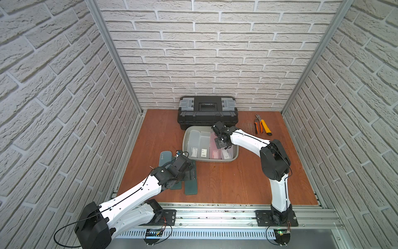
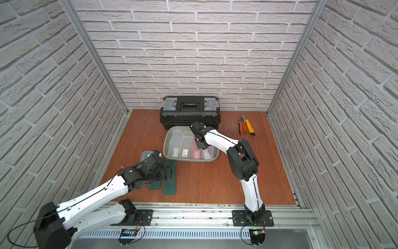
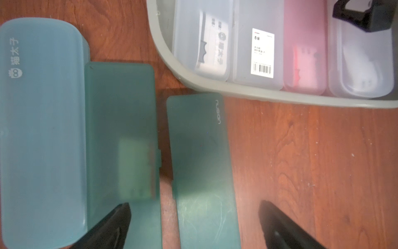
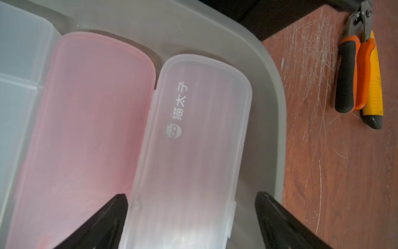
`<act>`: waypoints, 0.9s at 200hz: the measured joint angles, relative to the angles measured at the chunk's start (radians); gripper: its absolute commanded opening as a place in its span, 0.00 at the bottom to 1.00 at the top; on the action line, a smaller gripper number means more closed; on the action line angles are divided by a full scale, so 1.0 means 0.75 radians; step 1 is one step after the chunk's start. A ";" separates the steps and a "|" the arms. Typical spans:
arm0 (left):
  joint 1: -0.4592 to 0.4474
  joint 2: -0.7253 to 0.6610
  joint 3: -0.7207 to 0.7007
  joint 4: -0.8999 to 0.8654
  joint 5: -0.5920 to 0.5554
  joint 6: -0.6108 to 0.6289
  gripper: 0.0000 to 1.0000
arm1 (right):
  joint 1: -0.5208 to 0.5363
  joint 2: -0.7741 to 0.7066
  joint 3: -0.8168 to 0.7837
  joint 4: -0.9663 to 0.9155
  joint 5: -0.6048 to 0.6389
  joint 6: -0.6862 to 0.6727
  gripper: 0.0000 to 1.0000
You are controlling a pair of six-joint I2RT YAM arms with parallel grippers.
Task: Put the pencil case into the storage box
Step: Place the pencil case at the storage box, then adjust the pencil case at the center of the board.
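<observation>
Three cases outside box. L gripper, jaws spread, over dark case: drop straight, pinch mid-width. R gripper spread too.

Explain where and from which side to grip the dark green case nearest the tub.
Probably across its narrow width near mid-length, from straight above: the case lies flat, long and slim, narrower than the open left end effector. Bare table flanks one long side, a thin gap to its neighbour the other.
</observation>
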 measured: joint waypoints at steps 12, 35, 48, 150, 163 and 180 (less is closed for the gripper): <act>-0.009 0.009 -0.013 0.006 -0.005 -0.010 0.98 | -0.002 -0.006 -0.012 0.010 -0.024 -0.008 0.97; -0.025 0.030 -0.045 0.027 -0.010 -0.039 0.99 | -0.003 -0.053 -0.043 0.016 -0.086 -0.030 0.97; -0.037 0.044 -0.071 0.059 -0.010 -0.055 0.99 | -0.003 -0.123 -0.075 0.026 -0.127 -0.032 0.97; -0.245 0.331 -0.095 0.300 -0.074 -0.165 0.98 | 0.012 -0.795 -0.601 0.137 -0.298 -0.024 0.95; -0.290 0.411 -0.060 0.301 -0.079 -0.177 0.99 | 0.012 -0.814 -0.646 0.132 -0.299 -0.024 0.95; -0.333 0.483 -0.006 0.296 -0.085 -0.190 0.98 | 0.012 -0.843 -0.682 0.128 -0.299 -0.024 0.95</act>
